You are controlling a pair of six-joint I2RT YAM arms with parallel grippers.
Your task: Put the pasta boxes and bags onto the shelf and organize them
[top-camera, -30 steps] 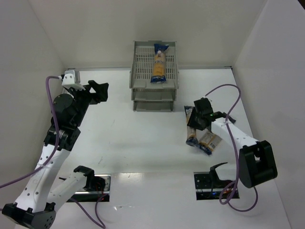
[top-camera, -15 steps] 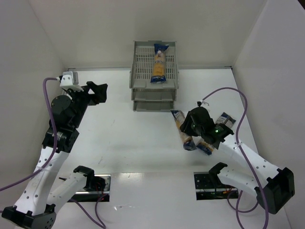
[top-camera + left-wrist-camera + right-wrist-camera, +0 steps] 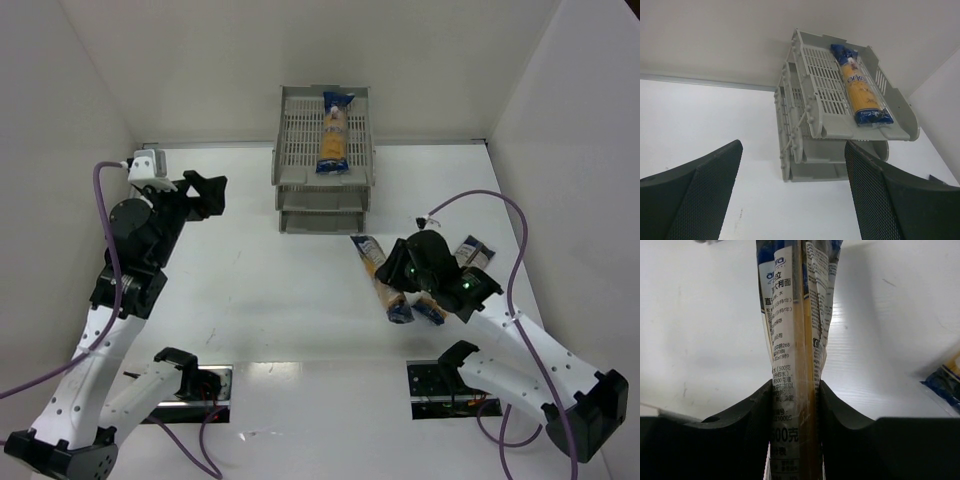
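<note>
R gripper (image 3: pixel 396 277) grips a pasta packet (image 3: pixel 374 260), long axis approx. 11-to-5 o'clock, shelf (image 3: pixel 298 130) at 11 o'clock; L gripper (image 3: pixel 212 193) spread wide, empty.

Left claw (image 3: pixel 792 167) spread wide, nothing between its black mesh-textured fingers (image 3: pixel 705 190). Beyond them, light grey plastic three-tier tray rack (image 3: pixel 822 85) stands on the white desk (image 3: pixel 700 115) close to the white wall (image 3: pixel 715 35). Long clear packet of yellow pasta with dark blue ends (image 3: pixel 860 90) lies lengthwise in the top tray, right of centre. Lower trays' contents not visible.
</note>
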